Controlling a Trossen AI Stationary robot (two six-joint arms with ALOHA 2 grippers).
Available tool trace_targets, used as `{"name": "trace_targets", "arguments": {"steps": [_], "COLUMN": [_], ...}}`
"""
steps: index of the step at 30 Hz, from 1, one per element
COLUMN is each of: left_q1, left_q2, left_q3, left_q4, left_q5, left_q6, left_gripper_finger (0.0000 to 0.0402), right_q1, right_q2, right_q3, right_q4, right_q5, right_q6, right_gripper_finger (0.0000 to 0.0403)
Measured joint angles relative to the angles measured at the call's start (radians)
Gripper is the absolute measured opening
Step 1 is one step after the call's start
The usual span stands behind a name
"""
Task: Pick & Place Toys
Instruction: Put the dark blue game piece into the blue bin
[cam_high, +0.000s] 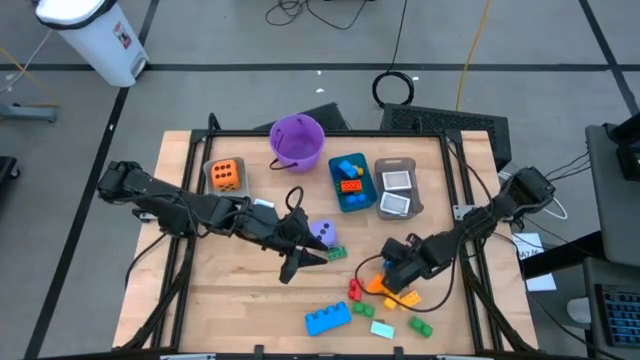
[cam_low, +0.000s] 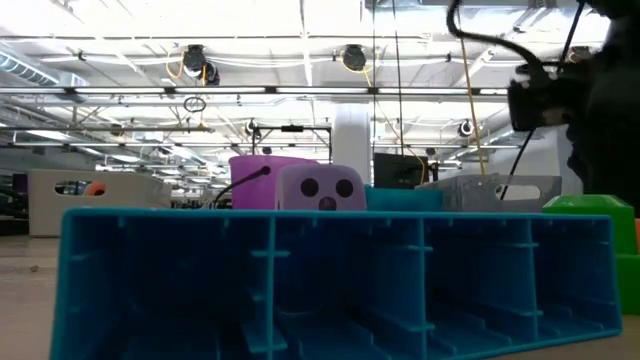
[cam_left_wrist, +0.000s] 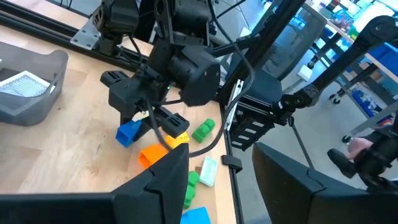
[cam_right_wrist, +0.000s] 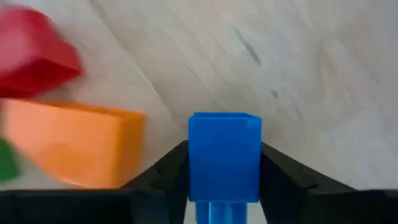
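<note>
Centrally, teal bin (cam_high: 351, 186) holds bricks (cam_high: 348, 170).

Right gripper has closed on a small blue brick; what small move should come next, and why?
Probably lift straight up. The right gripper is shut on the blue brick, low over the table, with orange and red bricks close beside; rising clears them before carrying.

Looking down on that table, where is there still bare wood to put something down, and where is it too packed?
Bare wood lies along the table's front-left, below the left arm, and in the front middle between the purple die and the big blue brick. It is crowded at the front right, where the right gripper holds a small blue brick among loose bricks, and along the back by the bins.
</note>
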Motion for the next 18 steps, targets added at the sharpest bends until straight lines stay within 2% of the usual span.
{"name": "trace_targets", "arguments": {"steps": [6, 12, 18], "left_q1": [0.016, 0.038, 0.061], "left_q2": [0.0, 0.0, 0.0], "left_q3": [0.0, 0.0, 0.0], "left_q4": [0.003, 0.027, 0.087], "left_q5": [0.004, 0.053, 0.075], "left_q6": [0.0, -0.004, -0.01], "left_gripper_finger": [0.0186, 0.0186, 0.0186], "right_q1": [-0.066, -0.168, -0.298], "right_q2": [-0.106, -0.33, -0.524], "right_q3": [0.0, 0.0, 0.001], "right_q4": [0.03, 0.061, 0.145], "right_q5": [0.029, 0.106, 0.159], "right_q6": [-0.066, -0.105, -0.246], "right_gripper_finger": [0.013, 0.0131, 0.0133]}}
